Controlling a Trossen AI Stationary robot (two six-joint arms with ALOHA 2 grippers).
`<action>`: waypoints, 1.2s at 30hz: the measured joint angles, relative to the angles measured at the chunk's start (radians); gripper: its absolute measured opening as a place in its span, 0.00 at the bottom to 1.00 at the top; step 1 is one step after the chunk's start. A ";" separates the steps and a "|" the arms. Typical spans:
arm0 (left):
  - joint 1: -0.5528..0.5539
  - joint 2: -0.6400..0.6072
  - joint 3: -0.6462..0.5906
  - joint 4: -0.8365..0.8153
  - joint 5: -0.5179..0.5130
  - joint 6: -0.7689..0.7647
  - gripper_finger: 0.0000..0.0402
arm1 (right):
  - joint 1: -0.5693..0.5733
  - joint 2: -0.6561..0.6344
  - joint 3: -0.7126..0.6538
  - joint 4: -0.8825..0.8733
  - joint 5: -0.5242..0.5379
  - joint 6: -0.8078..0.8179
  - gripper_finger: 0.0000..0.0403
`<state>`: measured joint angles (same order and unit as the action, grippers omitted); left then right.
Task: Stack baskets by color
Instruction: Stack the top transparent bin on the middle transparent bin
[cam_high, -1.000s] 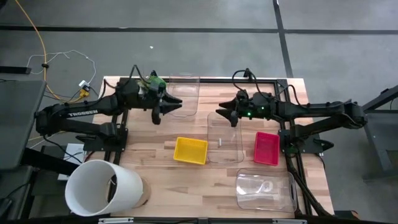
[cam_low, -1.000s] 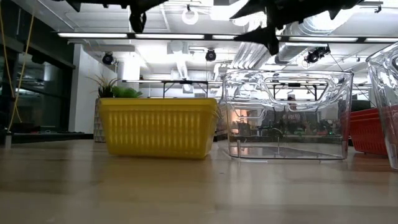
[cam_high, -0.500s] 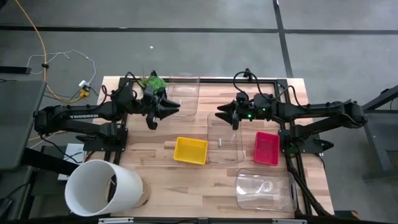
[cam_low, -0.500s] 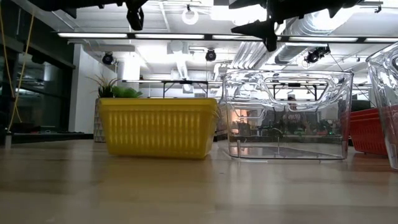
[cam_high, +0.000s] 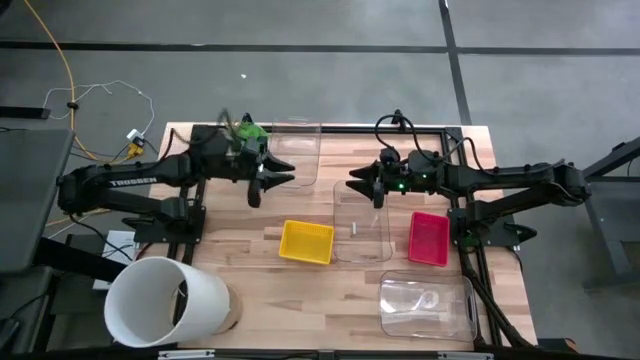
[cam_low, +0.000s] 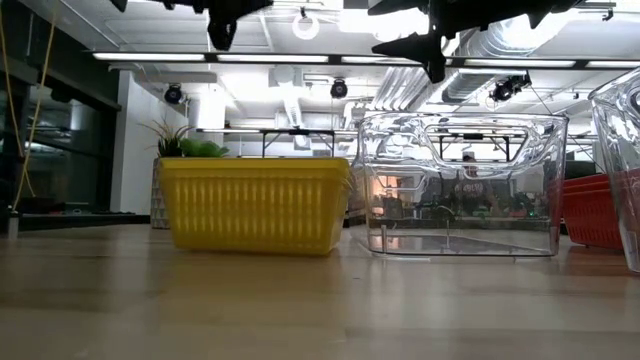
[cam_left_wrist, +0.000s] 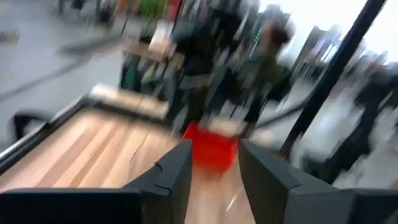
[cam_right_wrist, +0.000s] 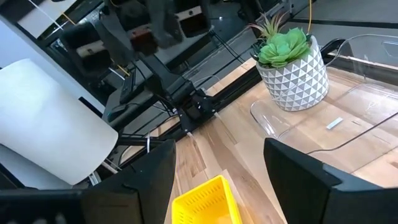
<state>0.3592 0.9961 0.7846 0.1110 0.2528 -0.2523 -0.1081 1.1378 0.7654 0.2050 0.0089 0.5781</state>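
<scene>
A yellow basket (cam_high: 306, 242) (cam_low: 255, 203) stands on the table's middle. Right of it stands a clear basket (cam_high: 362, 222) (cam_low: 460, 185), then a pink-red basket (cam_high: 429, 238) (cam_left_wrist: 211, 143). A second clear basket (cam_high: 296, 150) rests at the far edge and a third (cam_high: 427, 305) near the front right. My left gripper (cam_high: 275, 185) (cam_left_wrist: 214, 168) hangs open high above the table, beside the far clear basket. My right gripper (cam_high: 358, 188) (cam_right_wrist: 217, 180) hangs open above the middle clear basket's far end. Neither has anything between its fingers.
A big white tub (cam_high: 165, 300) lies at the front left corner. A small green plant in a white pot (cam_high: 248, 130) (cam_right_wrist: 291, 65) stands at the far edge, behind my left gripper. Bare wood shows between the tub and the yellow basket.
My left gripper has drawn back a little toward the table's left edge and then come back toward the right, staying high. The baskets have kept their places.
</scene>
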 joint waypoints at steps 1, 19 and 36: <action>0.000 0.013 0.033 -0.086 -0.007 0.039 0.32 | 0.000 0.000 0.000 0.000 0.001 0.000 0.57; 0.000 0.383 0.177 -0.639 -0.256 0.506 0.61 | -0.028 -0.028 0.000 0.098 -0.006 0.048 0.57; 0.054 0.566 0.187 -0.641 -0.307 0.597 0.62 | -0.032 -0.196 0.001 0.100 0.010 -0.003 0.57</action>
<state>0.4129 1.5621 0.9718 -0.5304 -0.0538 0.3443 -0.1402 0.9416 0.7666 0.3046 0.0192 0.5755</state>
